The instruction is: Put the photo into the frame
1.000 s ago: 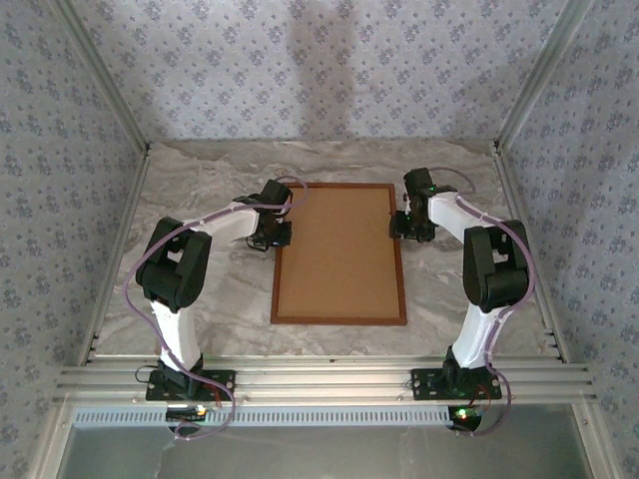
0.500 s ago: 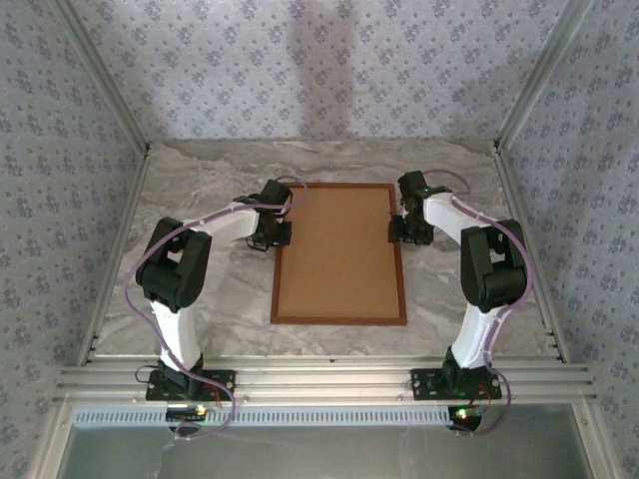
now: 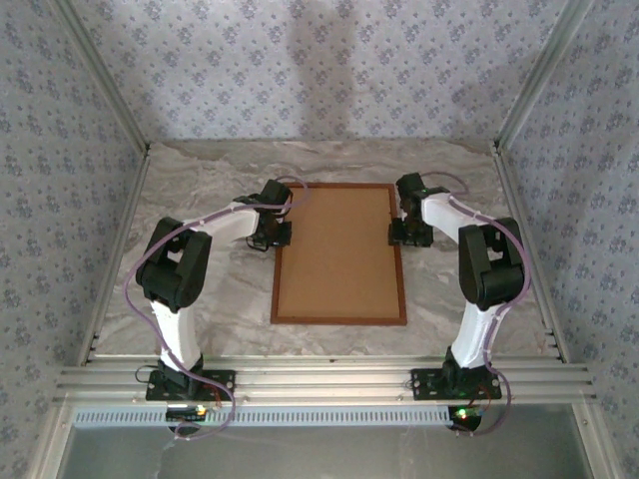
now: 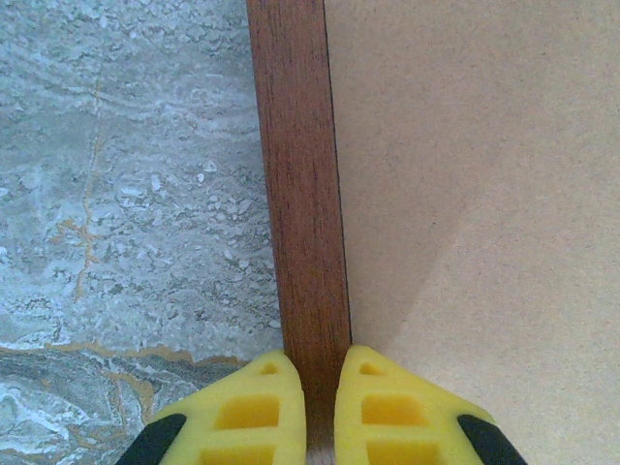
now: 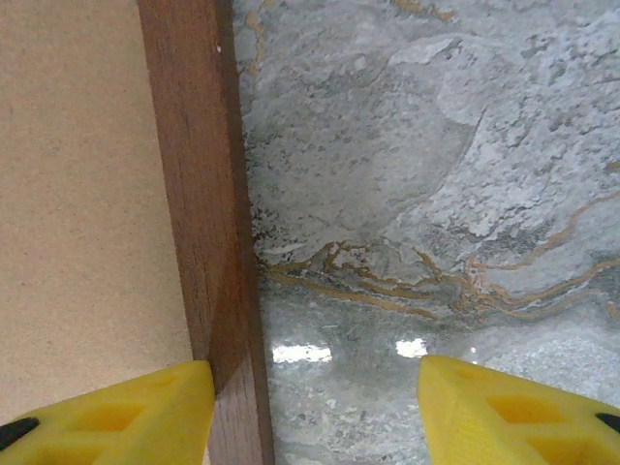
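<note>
Three papered walls [image 3: 329, 70] enclosed a marble table [image 3: 240, 299]. The left gripper [image 4: 320, 407] clamped the frame [image 4: 300, 194] between its fingers [image 4: 247, 426]; the right gripper [image 5: 315, 397] gaped astride the opposite rail.

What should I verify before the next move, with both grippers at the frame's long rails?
1. Grip of the left gripper on the frame, left rail: ok, closed on it.
2. Grip of the right gripper on the right rail: not ok, open, with its fingers straddling the rail.
3. Frame lying flat on the table: ok.
4. Seating of the backing board inside the frame: ok in the top view.
5. Presence of the photo under the board: cannot tell.
</note>
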Tool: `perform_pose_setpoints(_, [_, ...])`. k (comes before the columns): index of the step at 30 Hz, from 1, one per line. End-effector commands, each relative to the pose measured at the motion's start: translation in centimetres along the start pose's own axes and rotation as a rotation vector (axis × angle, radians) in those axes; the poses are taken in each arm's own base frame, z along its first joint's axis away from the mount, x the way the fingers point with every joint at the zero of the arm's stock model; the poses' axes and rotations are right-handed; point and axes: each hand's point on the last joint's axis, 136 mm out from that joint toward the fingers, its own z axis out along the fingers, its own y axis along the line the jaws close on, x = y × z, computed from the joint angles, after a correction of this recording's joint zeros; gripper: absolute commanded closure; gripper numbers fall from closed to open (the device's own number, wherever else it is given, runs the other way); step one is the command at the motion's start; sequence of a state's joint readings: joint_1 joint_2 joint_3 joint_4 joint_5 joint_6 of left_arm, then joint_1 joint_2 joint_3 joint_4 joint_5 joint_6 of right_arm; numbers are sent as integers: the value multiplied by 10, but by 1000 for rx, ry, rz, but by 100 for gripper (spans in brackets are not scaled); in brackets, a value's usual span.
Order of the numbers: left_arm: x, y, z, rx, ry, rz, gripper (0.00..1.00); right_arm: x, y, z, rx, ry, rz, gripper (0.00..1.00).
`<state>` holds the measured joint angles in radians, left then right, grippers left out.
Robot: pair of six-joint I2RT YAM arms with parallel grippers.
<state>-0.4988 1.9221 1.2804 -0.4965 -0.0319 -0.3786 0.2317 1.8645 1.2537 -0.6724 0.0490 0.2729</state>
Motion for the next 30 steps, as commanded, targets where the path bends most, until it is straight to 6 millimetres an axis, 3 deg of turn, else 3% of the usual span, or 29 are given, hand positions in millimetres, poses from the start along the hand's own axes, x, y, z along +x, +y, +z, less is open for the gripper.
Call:
perform_pose_setpoints(1, [32,11,6,-63,124,35,100,9,-1,7,17,40,-14,41])
perform_pose_setpoints(9, [34,10,8,-59,130,32,100,17,8,20,25,87,-43,41])
perform_pose_setpoints(18, [34,9,8,-51,128,28,100,37,34,33,63,173,-100,40])
perform_pose_setpoints(26, [34,7,9,-42,125,25,100,36,36,37,159,203,-169,38])
perform_pose_setpoints(30, [34,6,8,-41,125,25,100,37,51,36,115,218,-190,36])
